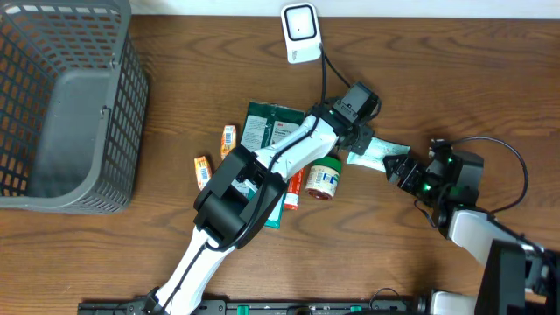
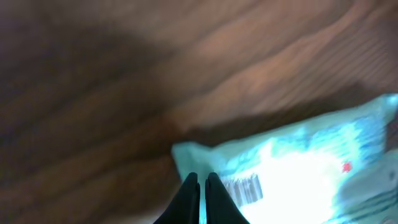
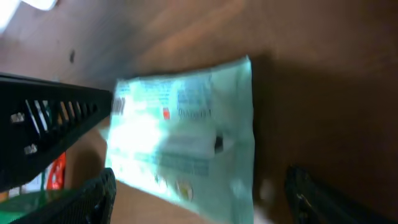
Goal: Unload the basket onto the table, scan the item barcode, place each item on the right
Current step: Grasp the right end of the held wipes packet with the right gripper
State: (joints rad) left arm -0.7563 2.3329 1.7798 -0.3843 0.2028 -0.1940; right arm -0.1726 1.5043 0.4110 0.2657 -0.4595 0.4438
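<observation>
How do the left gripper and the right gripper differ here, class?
The left gripper is shut; the right gripper is open. The left gripper pinches the pale green packet near its barcode; the right gripper holds nothing. Both are black and point at that packet.

No word or number can be read with certainty in any view. The pale green packet carries a barcode of black bars near its left end in the left wrist view, but any digits beside it are too blurred to read. In the right wrist view this packet shows several lines of blue print and a small red mark, all illegible. From overhead, the jar has a white label with blue print, and the dark green pouch has a white panel, both too small to read.
</observation>
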